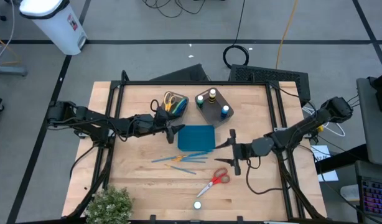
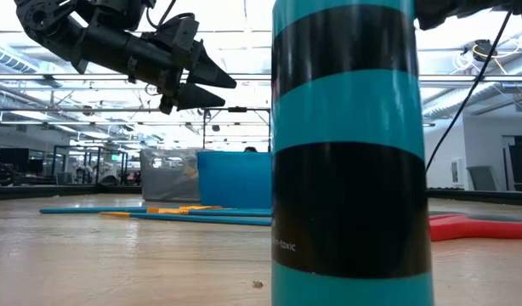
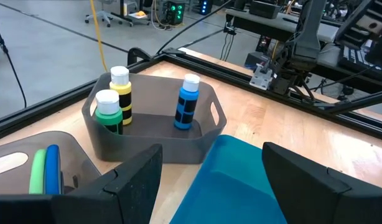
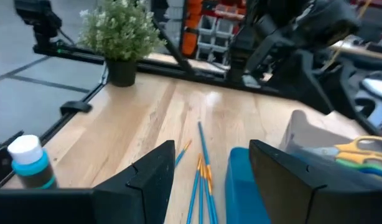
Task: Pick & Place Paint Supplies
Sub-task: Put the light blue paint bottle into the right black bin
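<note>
High view: left gripper (image 1: 174, 132) over counter (image 1: 135, 186), jaws spread, empty, just beside teal tray (image 1: 196, 137) and near scissors bin (image 1: 173, 104); bottle bin (image 1: 214, 106) beyond tray w/ 3 bottles in it. Right gripper (image 1: 231, 149) at tray's other side, jaws spread, empty. Brushes (image 1: 178, 160) lie loose on counter btwn the two jaw sets; red scissors (image 1: 215, 182) and teal bottle (image 1: 197, 205) well clear of both, nearer right jaws. Low view: teal bottle fills foreground upright; brushes flat behind it; one gripper hangs above them, open. Left wrist view: past spread jaws, yellow bottle (image 3: 121, 94), green bottle (image 3: 108, 111), blue bottle (image 3: 188, 101) stand upright in bottle bin; tray edge directly ahead of jaws. Right wrist view: brushes run straight ahead btwn spread jaws; teal bottle off to one side; plant (image 4: 121, 37) far end. Handling, est.: brushes light, thin, stiff, apt to roll, so pinch mid-shaft across width. Bottles light, rigid, smooth, so grip body below cap. Scissors flat, harder, so take at pivot.
</note>
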You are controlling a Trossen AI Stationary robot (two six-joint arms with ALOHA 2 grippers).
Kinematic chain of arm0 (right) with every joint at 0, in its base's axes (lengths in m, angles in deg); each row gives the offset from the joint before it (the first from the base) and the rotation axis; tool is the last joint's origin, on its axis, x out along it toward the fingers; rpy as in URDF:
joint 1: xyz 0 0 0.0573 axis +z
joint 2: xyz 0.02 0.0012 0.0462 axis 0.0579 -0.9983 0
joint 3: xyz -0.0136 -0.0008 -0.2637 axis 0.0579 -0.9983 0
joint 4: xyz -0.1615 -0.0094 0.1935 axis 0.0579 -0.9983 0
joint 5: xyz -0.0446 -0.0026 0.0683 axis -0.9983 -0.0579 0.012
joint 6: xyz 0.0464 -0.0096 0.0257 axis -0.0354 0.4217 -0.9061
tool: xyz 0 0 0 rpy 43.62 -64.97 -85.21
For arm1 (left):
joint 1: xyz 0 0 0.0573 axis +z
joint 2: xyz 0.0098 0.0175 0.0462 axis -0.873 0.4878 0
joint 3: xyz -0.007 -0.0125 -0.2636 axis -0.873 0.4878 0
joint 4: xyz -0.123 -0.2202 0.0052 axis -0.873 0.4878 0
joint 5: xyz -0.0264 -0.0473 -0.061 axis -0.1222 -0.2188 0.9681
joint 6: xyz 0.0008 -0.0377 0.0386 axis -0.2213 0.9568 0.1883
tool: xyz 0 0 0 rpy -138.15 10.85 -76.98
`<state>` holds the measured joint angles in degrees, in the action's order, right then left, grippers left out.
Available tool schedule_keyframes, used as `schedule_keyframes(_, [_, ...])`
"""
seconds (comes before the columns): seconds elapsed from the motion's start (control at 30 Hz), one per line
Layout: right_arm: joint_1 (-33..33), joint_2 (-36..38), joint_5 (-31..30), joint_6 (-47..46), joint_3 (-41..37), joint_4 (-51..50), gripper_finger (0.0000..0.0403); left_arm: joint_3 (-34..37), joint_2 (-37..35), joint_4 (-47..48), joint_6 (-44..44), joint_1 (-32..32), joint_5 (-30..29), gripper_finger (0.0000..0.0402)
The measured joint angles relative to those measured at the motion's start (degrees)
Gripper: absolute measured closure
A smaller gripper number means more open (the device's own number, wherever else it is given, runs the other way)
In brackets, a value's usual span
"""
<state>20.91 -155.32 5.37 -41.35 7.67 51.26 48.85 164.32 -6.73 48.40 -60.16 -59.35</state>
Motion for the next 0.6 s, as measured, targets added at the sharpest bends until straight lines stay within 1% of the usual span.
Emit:
schedule_keyframes(0.17, [-0.29, 0.00, 0.23, -0.79, 0.00, -1.52, 0.0206, 0.00, 0.00, 0.01, 0.02, 0.00, -0.01, 0.0117])
schedule_keyframes(0.3, [-0.05, 0.87, 0.25, 0.41, 0.00, -2.11, 0.0206, -0.02, 0.00, 0.09, 0.02, 0.00, -0.01, 0.0117])
schedule_keyframes(0.6, [1.91, 9.46, 0.12, 0.06, 0.00, -10.94, 0.0206, -0.02, 0.02, 0.41, 0.02, 0.00, -0.01, 0.0117])
